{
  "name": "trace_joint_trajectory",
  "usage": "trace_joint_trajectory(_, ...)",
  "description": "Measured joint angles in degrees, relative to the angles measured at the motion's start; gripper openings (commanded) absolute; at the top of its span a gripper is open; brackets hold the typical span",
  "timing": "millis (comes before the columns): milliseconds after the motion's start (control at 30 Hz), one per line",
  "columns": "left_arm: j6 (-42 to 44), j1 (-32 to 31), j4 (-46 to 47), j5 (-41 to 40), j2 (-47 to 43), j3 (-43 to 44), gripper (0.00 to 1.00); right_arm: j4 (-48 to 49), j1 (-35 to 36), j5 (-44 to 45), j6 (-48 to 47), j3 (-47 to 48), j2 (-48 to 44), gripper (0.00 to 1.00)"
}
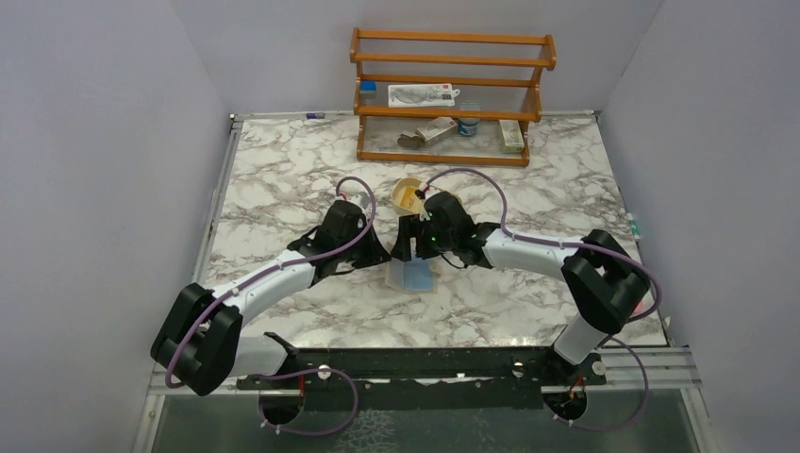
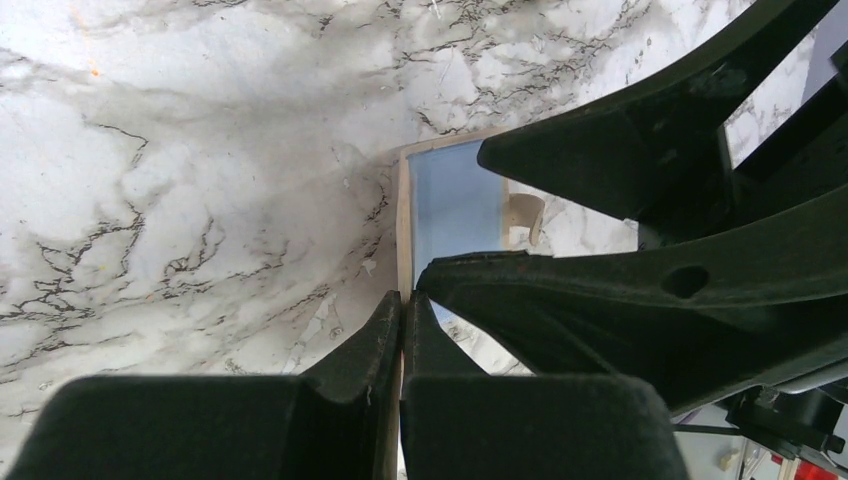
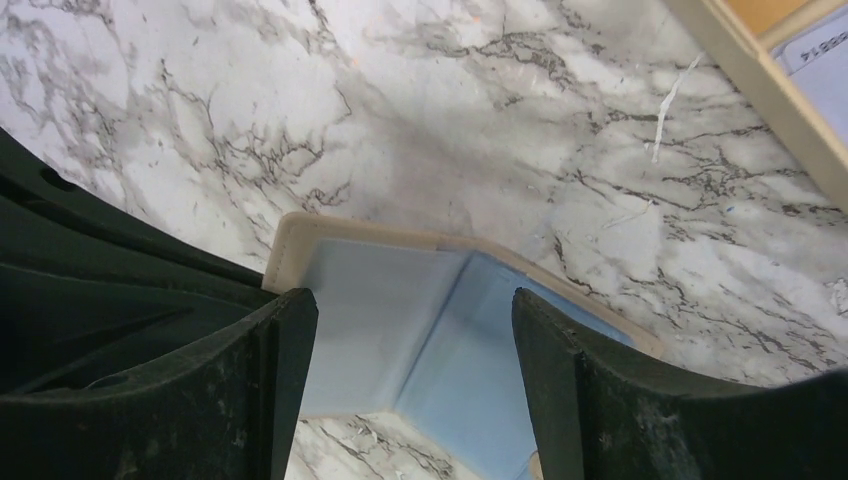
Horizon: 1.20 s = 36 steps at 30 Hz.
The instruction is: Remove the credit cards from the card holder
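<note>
- The left gripper [image 2: 402, 300]: jaws pressed together on the tan rim of the card holder [image 2: 455, 205], holding its 9 o'clock edge above the marble table [image 2: 200, 200].
- The right gripper [image 3: 410, 305]: jaws wide apart, gripping nothing, straddling the holder's light blue inner panels.
- The holder is open above table centre, between the two grippers. No card shows in the visible panels.
- An oval tray [image 3: 745, 75], at 12 o'clock from the holder, appears to contain a yellow-orange card [image 3: 775, 10] and a pale card [image 3: 820, 60].
- Progress (judgement): removal looks largely done. Pockets hidden beneath the fingers cannot be checked.
- Writing: cropped characters ending "14" on the pale card. The print on the white packet [image 1: 422, 94] on the wooden rack [image 1: 453, 58] is too small to read.
</note>
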Motion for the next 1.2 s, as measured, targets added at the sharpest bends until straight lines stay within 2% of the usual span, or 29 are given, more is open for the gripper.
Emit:
trace_joint_trajectory(433, 0.2, 0.0, 0.1, 0.0, 0.0, -0.4, 0.00, 0.6, 0.0, 0.5, 0.4, 1.2, 0.3, 0.76)
trace_joint_trajectory(1200, 2.5, 0.2, -2.3, -2.0, 0.0, -1.1, 0.00, -1.4, 2.0, 1.0, -0.5, 6.3, 6.4, 0.76)
